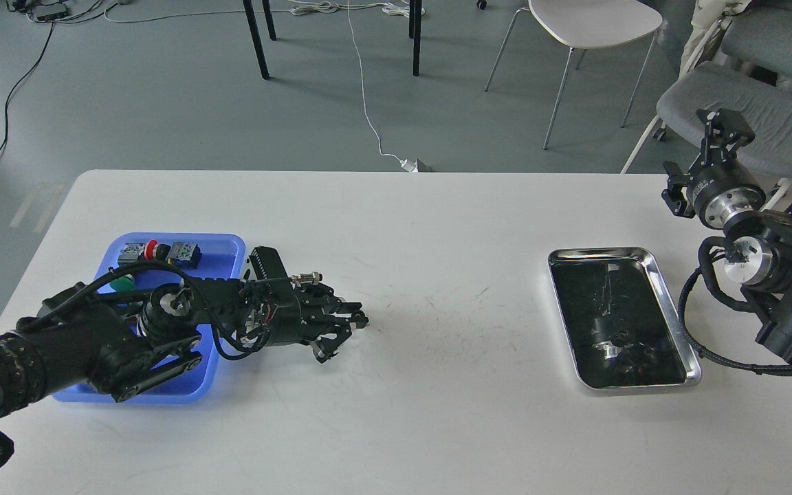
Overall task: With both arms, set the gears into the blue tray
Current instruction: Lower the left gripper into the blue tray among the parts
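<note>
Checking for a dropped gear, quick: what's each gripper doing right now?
Left gripper: low over the table beside the blue tray; open or shut cannot be told.
Right gripper: raised, cannot be told.

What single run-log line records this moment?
left claw: low over table beside blue tray | right claw: raised off table | steel tray: right

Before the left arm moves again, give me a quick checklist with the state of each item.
1. Left gripper holding a gear: cannot tell; the fingertips are dark and close together.
2. Left gripper over the blue tray: not ok; it sits right of the tray, over the white table.
3. Room in the blue tray: ok; blue floor shows beside the push-button switches.
4. Right gripper out of the way: ok; raised above the table's far right end.
5. Steel tray contents: none; only reflections on the shiny floor.
</note>
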### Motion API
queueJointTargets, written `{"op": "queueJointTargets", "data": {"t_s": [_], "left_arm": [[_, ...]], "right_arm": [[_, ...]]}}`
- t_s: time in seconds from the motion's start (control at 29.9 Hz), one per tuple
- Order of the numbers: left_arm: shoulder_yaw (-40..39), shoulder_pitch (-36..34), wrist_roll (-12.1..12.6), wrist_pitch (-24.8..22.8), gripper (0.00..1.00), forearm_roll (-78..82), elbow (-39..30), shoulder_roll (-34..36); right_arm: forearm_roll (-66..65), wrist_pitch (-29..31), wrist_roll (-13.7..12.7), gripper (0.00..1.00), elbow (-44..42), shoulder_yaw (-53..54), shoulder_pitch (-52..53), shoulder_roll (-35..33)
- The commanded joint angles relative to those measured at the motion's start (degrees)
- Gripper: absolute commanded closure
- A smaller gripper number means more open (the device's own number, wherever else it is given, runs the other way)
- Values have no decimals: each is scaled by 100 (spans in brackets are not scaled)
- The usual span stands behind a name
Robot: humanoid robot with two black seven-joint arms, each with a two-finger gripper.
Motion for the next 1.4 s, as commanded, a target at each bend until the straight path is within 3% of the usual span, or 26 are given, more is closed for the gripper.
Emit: {"op": "queueJointTargets", "data": {"t_s": [0.0,0.64,1.04,1.37], "left_arm": [[15,-60,-1,-27,89,2,-27,29],[59,-649,-1,-230,90,-50,-396,1145],[68,-543,-1,-221,90,-173,-317,2296],[16,-69,-1,-151,90,-296,-388,3035]], "right_arm": [[-1,9,1,5,-105,0,2,11],[8,53,10,5,-141,-9,-7,64],[8,61,10,5,-123,-18,2,82],[-1,70,10,5,-114,-18,19,90]]}}
